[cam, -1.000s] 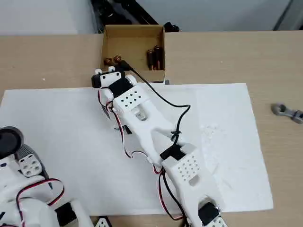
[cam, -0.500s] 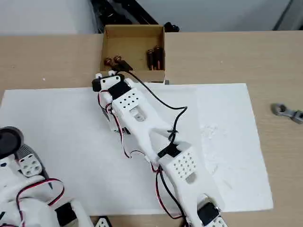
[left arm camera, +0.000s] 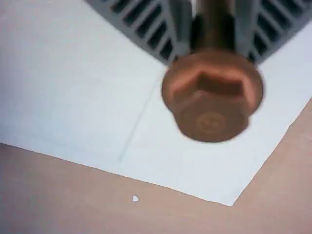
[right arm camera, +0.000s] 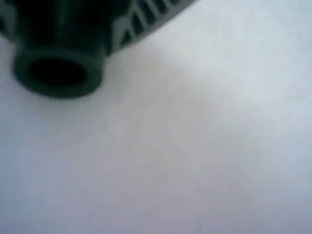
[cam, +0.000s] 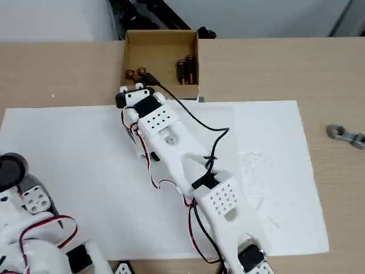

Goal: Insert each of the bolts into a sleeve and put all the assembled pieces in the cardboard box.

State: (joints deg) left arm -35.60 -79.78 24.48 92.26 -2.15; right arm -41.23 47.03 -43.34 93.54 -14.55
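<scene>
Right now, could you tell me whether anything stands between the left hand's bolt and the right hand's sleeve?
Nothing visible does. The left hand holds the bolt above a corner of the paper, the right hand holds the sleeve above the paper, and between the left arm and right arm lies plain paper.

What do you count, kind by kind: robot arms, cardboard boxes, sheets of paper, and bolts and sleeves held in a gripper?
robot arms: 2
cardboard box: 1
sheet of paper: 1
held bolt: 1
held sleeve: 1
Total: 6
</scene>
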